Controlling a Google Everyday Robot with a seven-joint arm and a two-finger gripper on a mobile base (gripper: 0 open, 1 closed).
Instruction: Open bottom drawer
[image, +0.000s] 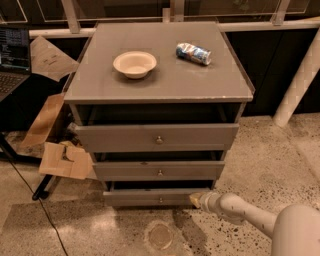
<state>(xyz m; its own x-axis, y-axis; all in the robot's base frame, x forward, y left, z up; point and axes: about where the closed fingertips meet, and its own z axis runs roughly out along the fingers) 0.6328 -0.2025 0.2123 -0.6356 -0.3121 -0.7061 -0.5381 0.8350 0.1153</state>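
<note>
Now the gripper (197, 199) is resting at the right end of the bottom drawer (145, 198), its grip impossible to tell; pulling straight outward is looking safest against jamming.

Floor (270, 155): glossy speckled concrete.
Furniture: grey cabinet (165, 82) before me.
Behind: white railing (300, 85), dark panels.
Left: laptop (12, 50), cardboard scraps (65, 160).
My gripper (196, 199): low, by cabinet's right foot.
</note>
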